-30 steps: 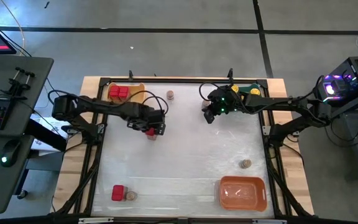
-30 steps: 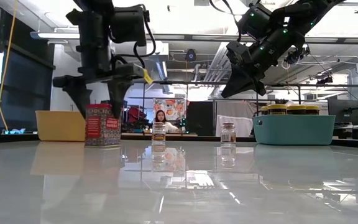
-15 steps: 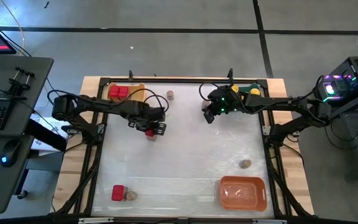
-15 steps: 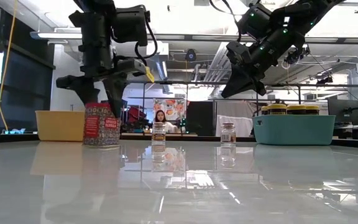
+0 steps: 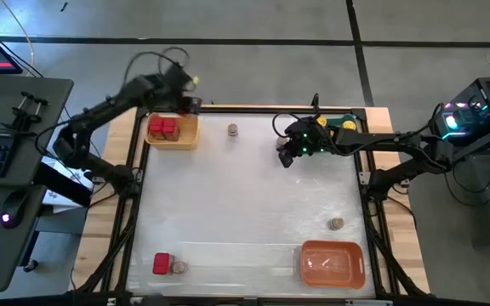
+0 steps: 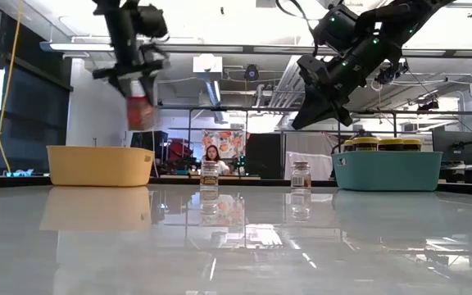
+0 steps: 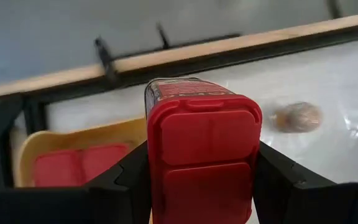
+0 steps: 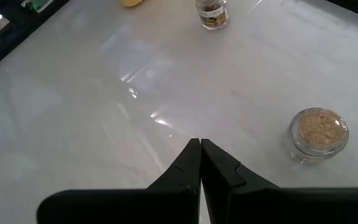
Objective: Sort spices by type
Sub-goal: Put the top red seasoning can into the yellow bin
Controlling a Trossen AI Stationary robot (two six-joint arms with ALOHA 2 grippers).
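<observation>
A: What is shown in the high view?
B: The left end effector (image 5: 184,104) is seen at upper left, beside the yellow tray (image 5: 182,138) where two red boxes (image 5: 163,127) are already stored. One red box (image 5: 162,263) and four grey-brown jars (image 5: 336,223) are left loose on the counter (image 5: 253,195).

A: And the low view?
B: A red spice box (image 6: 140,112) is clamped aloft above the yellow tray. Yellow-lidded jars (image 6: 379,144) are seen in the teal tray (image 6: 386,171); their count is partly hidden.

A: The wrist views?
B: The box fills the left one. The right end effector (image 8: 199,152) is shown pressed together, empty. Sorting is judged roughly half done.
</observation>
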